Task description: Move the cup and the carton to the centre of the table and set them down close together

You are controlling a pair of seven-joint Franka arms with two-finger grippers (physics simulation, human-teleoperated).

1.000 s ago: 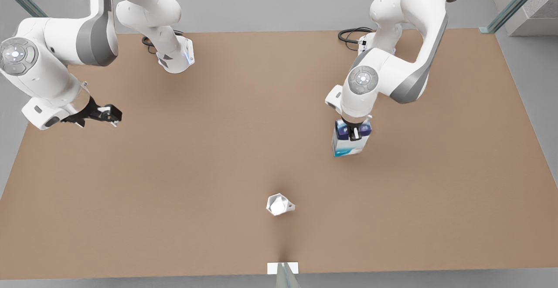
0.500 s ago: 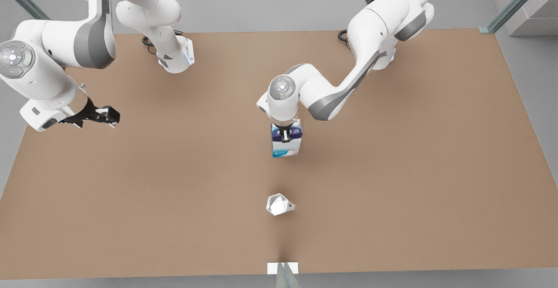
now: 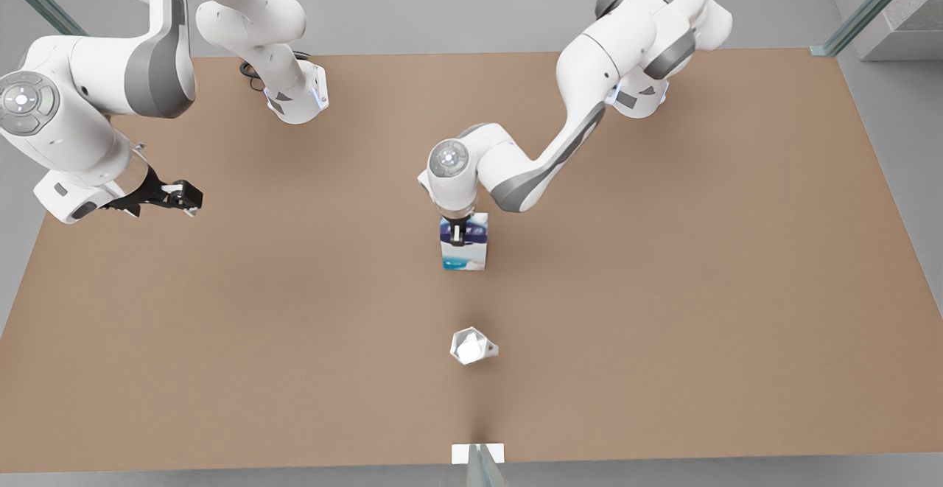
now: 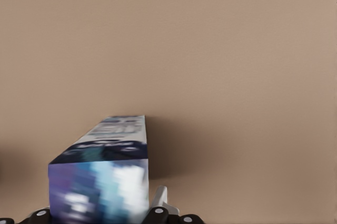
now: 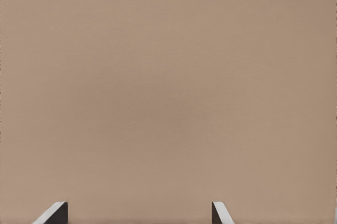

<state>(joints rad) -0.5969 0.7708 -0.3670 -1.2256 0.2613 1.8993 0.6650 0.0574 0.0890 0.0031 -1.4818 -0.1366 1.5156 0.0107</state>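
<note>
The white and light blue carton [image 3: 464, 250] with its dark band hangs upright near the middle of the brown table [image 3: 663, 288]. My left gripper [image 3: 457, 235] is shut on its top from above. In the left wrist view the carton [image 4: 105, 182] sits between the fingers [image 4: 160, 203]; whether its base touches the table I cannot tell. The small silvery cup [image 3: 470, 345] stands alone nearer the front edge, a short way from the carton. My right gripper [image 3: 188, 196] waits open above the table's edge at the front view's left, its fingertips [image 5: 52, 214] apart over bare table.
Both arm bases [image 3: 295, 96] [image 3: 637, 96] stand at the table's back edge, with black cables beside them. A small white bracket [image 3: 477, 454] sits at the middle of the front edge. Wide bare table lies on both sides of the cup.
My left arm has carried the carton from the front view's right side to the table's middle, slowing over the last half second. The cup and the right gripper have barely moved.
</note>
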